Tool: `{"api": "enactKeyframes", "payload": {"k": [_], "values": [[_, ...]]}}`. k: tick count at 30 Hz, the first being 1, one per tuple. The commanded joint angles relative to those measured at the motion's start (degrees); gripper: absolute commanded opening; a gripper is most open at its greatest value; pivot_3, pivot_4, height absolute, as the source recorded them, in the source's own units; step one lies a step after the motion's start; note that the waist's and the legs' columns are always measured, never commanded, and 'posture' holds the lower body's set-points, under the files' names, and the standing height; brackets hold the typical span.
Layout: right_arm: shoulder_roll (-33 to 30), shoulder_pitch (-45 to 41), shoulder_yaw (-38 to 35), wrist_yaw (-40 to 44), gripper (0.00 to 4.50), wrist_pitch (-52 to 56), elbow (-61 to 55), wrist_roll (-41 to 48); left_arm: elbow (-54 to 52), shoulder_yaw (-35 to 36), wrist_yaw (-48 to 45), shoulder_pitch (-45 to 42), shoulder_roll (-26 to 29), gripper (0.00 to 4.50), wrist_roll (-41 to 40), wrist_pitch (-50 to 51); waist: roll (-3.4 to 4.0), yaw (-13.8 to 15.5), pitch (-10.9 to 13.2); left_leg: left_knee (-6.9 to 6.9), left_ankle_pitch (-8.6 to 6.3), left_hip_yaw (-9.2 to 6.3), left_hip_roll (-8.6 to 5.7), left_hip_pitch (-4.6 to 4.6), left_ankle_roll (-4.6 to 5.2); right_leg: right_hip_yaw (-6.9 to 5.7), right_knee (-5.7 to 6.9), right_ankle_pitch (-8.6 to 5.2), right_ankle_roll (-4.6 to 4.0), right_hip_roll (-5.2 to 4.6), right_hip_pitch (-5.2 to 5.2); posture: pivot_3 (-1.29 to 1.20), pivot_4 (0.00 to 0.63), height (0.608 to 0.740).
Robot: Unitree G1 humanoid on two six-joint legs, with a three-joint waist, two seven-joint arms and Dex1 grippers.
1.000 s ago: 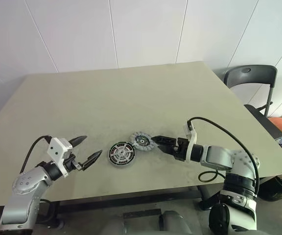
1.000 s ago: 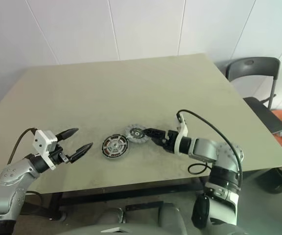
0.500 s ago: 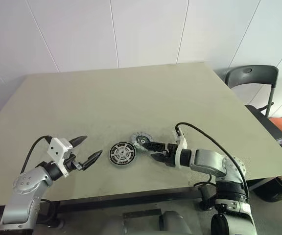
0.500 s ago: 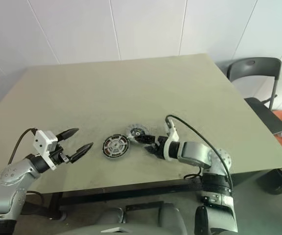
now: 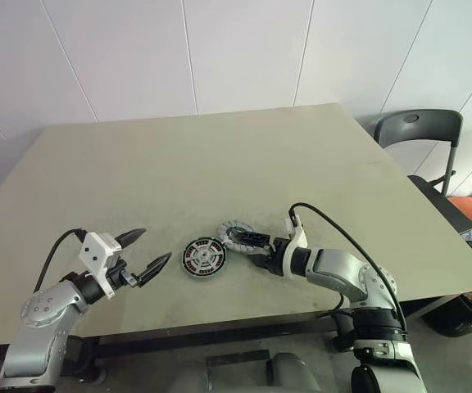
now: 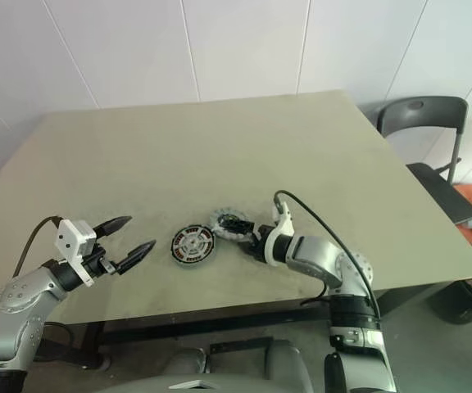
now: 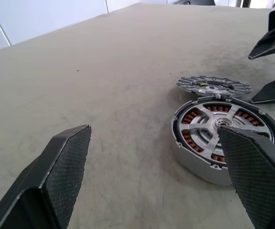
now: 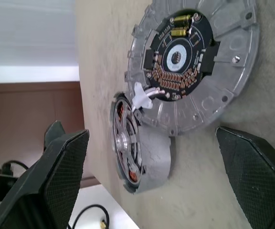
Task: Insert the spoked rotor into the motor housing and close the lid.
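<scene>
Left claw (image 5: 147,250) hangs over the near left part of the worktop (image 5: 220,155), its two black fingers spread wide and holding nothing; it points toward the parts in the middle and is well apart from them. To its right, near the front edge, the motor housing (image 5: 202,258) lies flat on the worktop. In the left wrist view the spoked rotor (image 7: 223,125) is seated in it, silver spokes and hub uppermost, with copper-brown windings visible between the spokes. Just beyond and to the right lies the lid (image 5: 238,232), grey with a notched rim; in the right wrist view its dark inner face with a circuit board is turned up, and its edge is close beside the housing; contact between them cannot be determined. Right claw (image 5: 258,246) is low over the worktop at the lid, fingers wide apart on either side of it, gripping nothing. A dark chair (image 5: 420,131) stands past the far right corner.
</scene>
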Motion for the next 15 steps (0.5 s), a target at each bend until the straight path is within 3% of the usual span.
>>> {"api": "enactKeyframes", "payload": {"k": [1, 3, 6, 15], "values": [[0.6, -1.5, 0.1, 0.5, 4.47, -2.5, 0.4, -1.4, -1.6, 0.8, 0.3, -1.0, 0.5, 4.5, -0.4, -0.2, 0.0, 0.0, 0.0, 0.0, 0.0, 0.0, 0.0, -0.01, 0.0, 0.0, -0.02, 0.0, 0.0, 0.0, 0.0, 0.0, 0.0, 0.74], [0.7, -1.8, 0.2, 0.6, 4.47, -2.9, 0.7, -1.6, -2.2, 0.6, 0.7, -1.3, 0.5, 4.5, -0.4, 0.3, 0.01, 0.0, 0.0, -0.01, 0.0, 0.0, 0.0, -0.05, 0.0, 0.0, -0.08, 0.0, 0.0, -0.01, 0.0, 0.0, 0.0, 0.74], [0.7, -2.1, 0.2, 1.2, 3.87, -3.5, 0.8, -2.6, -2.8, 0.6, 1.0, -1.4, 0.5, 4.5, -0.5, 0.9, 0.01, 0.1, 0.0, -0.04, 0.0, 0.0, 0.0, -0.12, 0.0, 0.0, -0.11, 0.0, 0.0, -0.01, -0.06, 0.0, 0.0, 0.74], [-1.2, -2.5, 1.9, 9.0, 0.85, -1.1, -2.0, -7.8, -3.2, 0.6, 1.3, -1.5, 0.5, 4.5, -0.5, 1.4, 0.02, 0.1, 0.0, -0.16, 0.01, 0.01, 0.0, -0.25, 0.01, 0.0, -0.09, 0.01, -0.01, 0.0, -0.23, 0.0, 0.0, 0.74]]}}
